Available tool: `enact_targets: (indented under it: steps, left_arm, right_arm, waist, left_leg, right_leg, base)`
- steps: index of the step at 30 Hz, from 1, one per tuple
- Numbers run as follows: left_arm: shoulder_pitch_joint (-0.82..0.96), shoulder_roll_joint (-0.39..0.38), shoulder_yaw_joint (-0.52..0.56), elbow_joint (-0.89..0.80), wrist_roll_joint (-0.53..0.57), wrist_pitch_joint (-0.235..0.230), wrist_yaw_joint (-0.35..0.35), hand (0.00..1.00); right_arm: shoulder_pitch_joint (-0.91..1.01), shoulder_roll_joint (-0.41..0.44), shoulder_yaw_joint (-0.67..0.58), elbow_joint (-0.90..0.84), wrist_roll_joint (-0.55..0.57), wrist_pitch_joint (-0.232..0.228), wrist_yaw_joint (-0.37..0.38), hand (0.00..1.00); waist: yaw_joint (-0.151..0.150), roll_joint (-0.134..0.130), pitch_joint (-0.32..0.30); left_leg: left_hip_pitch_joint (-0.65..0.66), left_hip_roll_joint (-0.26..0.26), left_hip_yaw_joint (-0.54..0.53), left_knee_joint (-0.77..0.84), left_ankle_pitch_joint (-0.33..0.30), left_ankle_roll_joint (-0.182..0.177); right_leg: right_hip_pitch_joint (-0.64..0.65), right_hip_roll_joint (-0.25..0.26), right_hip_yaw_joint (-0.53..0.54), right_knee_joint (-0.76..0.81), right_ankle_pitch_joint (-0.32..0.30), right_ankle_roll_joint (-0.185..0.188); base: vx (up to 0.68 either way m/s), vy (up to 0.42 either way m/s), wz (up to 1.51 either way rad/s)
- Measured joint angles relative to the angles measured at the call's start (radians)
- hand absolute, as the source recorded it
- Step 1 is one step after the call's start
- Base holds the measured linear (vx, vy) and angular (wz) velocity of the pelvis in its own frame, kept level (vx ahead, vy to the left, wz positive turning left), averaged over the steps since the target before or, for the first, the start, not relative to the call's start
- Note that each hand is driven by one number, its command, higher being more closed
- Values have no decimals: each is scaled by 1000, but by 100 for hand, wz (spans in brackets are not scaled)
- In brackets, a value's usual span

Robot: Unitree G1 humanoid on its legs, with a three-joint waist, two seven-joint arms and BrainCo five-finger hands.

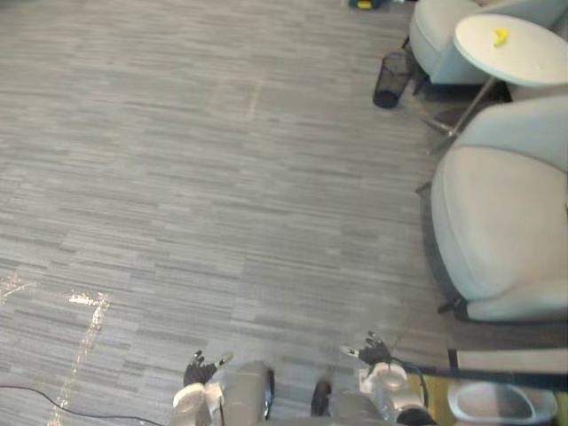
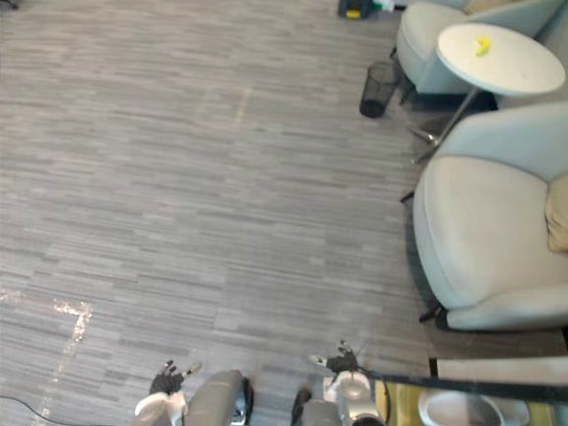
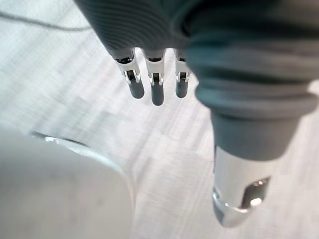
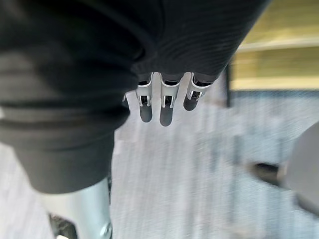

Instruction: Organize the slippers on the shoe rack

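**Floor.** You are looking down on grey striped carpet (image 1: 177, 177), which takes up most of the head views.

**Left hand** (image 1: 201, 369). It is low at the bottom edge of the head views, hanging over the carpet. In its wrist view the fingers (image 3: 157, 92) point straight out, relaxed, with the thumb apart from them. It grasps nothing.

**Right hand** (image 1: 374, 352). It is also at the bottom edge, just beside the shoe rack's near corner. Its fingers (image 4: 167, 107) are extended and loose, and it holds nothing.

**Shoe rack** (image 4: 279, 64). This is a yellow-wood slatted frame at the robot's lower right, with a dark bar across its front in the head views.

**Slipper** (image 1: 493, 404). You can see a pale grey rounded item behind the dark bar, inside the rack. It is cut off by the frame edge, so it is probably a slipper. It is near the right hand but apart from it.

**Near armchair** (image 1: 501, 222). It is light grey, on the right, and carries a tan cushion (image 2: 557, 213) at its far side.

**Far armchair** (image 1: 444, 40). This is the same kind of chair, at the upper right.

**Side table** (image 1: 532, 67). It is round and white, between the two armchairs, with a small yellow object (image 1: 500, 36) on top.

**Wastebasket** (image 1: 392, 78). It is black mesh and stands upright on the carpet, just beside the far armchair.
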State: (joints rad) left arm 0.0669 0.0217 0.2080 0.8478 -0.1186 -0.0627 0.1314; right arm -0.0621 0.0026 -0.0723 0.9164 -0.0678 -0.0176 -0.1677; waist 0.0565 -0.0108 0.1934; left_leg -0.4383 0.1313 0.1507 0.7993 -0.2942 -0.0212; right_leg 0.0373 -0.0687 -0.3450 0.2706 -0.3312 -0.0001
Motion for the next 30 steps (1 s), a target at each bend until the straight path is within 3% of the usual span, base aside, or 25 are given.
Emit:
enact_targets:
  steps: [3, 4, 5, 6, 7, 8, 9, 11, 12, 15, 17, 19, 21, 22, 23, 24, 25, 26, 27, 28, 29, 30]
  left_arm:
    - [-14, 9, 10, -15, -6, -1, 0, 0]
    - [-21, 10, 8, -22, -10, -4, 1, 0]
    - [-20, 8, 7, -20, -18, -11, -1, 0]
    - [-31, 12, 8, -19, -21, -16, 0, 0]
    - [-40, 19, 8, -14, -22, -17, 0, 0]
    - [-44, 26, -2, -2, -16, -13, 2, 0]
    - [-44, 27, -5, 0, -13, -12, 2, 0]
    - [-42, 36, -11, 19, 0, -3, 2, 0]
    - [-40, 35, -9, 28, 1, 9, 2, 0]
    - [-37, 34, 0, 27, 1, 10, 4, 0]
    - [-39, 34, 1, 28, 1, 11, 9, 0]
    - [-51, 31, -1, 32, 1, 11, 19, 0]
    - [-50, 34, -3, 37, 2, 10, 18, 0]
    - [-50, 34, -4, 39, 5, 10, 18, 0]
    - [-47, 18, 1, 51, 18, 9, 19, 0]
    - [-42, 11, 3, 50, 19, 8, 19, 0]
    - [-37, -1, 13, 51, 19, 11, 20, 0]
    - [-36, -13, 22, 49, 18, 12, 20, 0]
    - [-23, -34, 44, 45, 18, 12, 20, 0]
    - [3, -50, 59, 38, 18, 12, 21, 0]
    - [18, -52, 61, 5, 18, 14, 19, 0]
    - [21, -52, 60, -5, 17, 14, 19, 0]
  right_arm:
    - [-19, -4, -5, 1, 1, 1, -6, 0]
    - [-25, -4, -4, 7, 1, 0, -7, 0]
    - [-36, -10, -3, 27, 1, -1, -6, 0]
    - [-46, -4, -3, 49, 2, -1, -7, 0]
    - [-64, 5, -3, 60, 2, 0, -4, 0]
    - [-67, 23, -12, 52, 0, -1, -2, 0]
    - [-67, 28, -17, 48, 0, -1, -1, 0]
    - [-65, 42, -28, 41, -1, -2, 2, 0]
    - [-57, 46, -26, 34, -1, -2, 4, 0]
    - [-12, 44, -24, -2, -7, -9, 4, 0]
    - [-6, 42, -24, -1, -9, -10, 4, 0]
    - [19, 35, -27, 2, -5, -6, 6, 0]
    - [21, 21, -42, 3, -8, -9, 6, 0]
    - [22, 15, -44, 6, -7, -8, 5, 0]
    - [31, 2, -53, 28, -7, -1, 3, 0]
    - [29, 2, -60, 30, -7, 1, 3, 0]
    - [17, 6, -79, 29, -7, 0, -1, 0]
    - [19, 6, -80, 19, -6, 2, -2, 0]
    - [28, 8, -68, 4, 0, 4, -2, 0]
    - [32, 19, -49, -1, 2, 4, -3, 0]
    - [35, 50, -42, -5, 9, 5, -6, 0]
    - [38, 59, -42, -5, 11, 5, -7, 0]
  waist:
    - [6, -25, 12]
    - [17, -35, 14]
    - [32, -37, 9]
    - [35, -61, 14]
    - [42, -68, 15]
    - [43, -73, 11]
    - [44, -73, 11]
    - [44, -67, 14]
    - [44, -59, 18]
    - [23, -41, 16]
    - [-4, -39, 15]
    - [-18, -35, 17]
    - [-38, -39, 14]
    - [-54, -37, 9]
    - [-58, -17, -27]
    - [-49, -8, -35]
    - [-44, 4, -34]
    - [-45, 17, -33]
    - [-46, 31, -31]
    - [-36, 41, -30]
    - [-20, 46, -29]
    - [-13, 42, -29]
  left_leg:
    - [-73, -37, 11, -172, 24, -5]
    - [-79, -62, 25, -272, 85, -2]
    - [-83, -74, 24, -321, 191, 38]
    - [-88, -93, 38, -282, 159, 54]
    - [-89, -102, 40, -240, 106, 68]
    - [-68, -115, 42, -178, 53, 119]
    - [-55, -117, 41, -168, 45, 132]
    - [34, -124, 22, -173, 10, 150]
    - [133, -123, 3, -211, -20, 154]
    - [334, -126, -38, -368, -62, 129]
    - [401, -126, -75, -429, -83, 109]
    - [489, -122, -112, -489, -89, 107]
    - [554, -126, -168, -544, -89, 106]
    - [582, -125, -209, -555, -92, 100]
    - [582, -96, -271, -529, -88, 85]
    - [573, -88, -275, -513, -78, 66]
    - [543, -93, -277, -429, -36, -7]
    - [508, -95, -267, -328, 2, -49]
    - [458, -91, -243, -168, 79, -77]
    - [387, -58, -199, 24, 104, -83]
    - [288, 15, -104, 235, 31, -28]
    - [264, 24, -90, 259, 20, -17]
  right_leg:
    - [75, -30, -48, -89, 3, 15]
    - [97, -44, -59, -113, 8, 25]
    - [123, -49, -51, -122, 8, 53]
    - [131, -70, -41, -118, 6, 62]
    - [135, -86, -22, -90, 29, 96]
    - [119, -117, 9, 50, 81, 129]
    - [105, -126, 18, 109, 102, 131]
    - [25, -143, 77, 387, 128, 122]
    - [-45, -125, 116, 595, 108, 87]
    - [-239, -55, 124, 753, 59, 48]
    - [-353, -30, 85, 687, 36, 35]
    - [-441, 18, 79, 424, 54, 35]
    - [-452, 41, 98, 111, 168, 45]
    - [-450, 42, 114, 53, 278, 23]
    - [-449, 57, 110, 85, 303, -49]
    - [-446, 56, 105, 94, 289, -60]
    - [-430, 52, 88, 114, 255, -70]
    - [-399, 54, 79, 107, 237, -70]
    - [-343, 64, 79, 85, 215, -70]
    - [-270, 78, 92, 54, 184, -78]
    - [-165, 99, 111, 31, 124, -82]
    - [-148, 99, 115, 26, 112, -83]
  base:
    - [457, 110, 65]
    - [523, 169, 22]
    - [549, 175, 29]
    - [619, 213, 21]
    - [775, 305, 33]
    - [764, 319, 25]
    - [615, 282, 26]
    - [518, 180, 11]
    - [551, 146, 8]
    - [466, 63, 25]
    - [458, -4, 40]
    - [495, -33, 57]
    - [551, -88, 98]
    - [689, -200, 140]
    - [603, -192, 103]
    - [767, -214, 70]
    - [649, -148, 28]
    - [631, -143, 29]
    - [616, -89, 5]
    - [733, -17, -7]
    - [609, 10, -13]
    - [553, 19, -7]
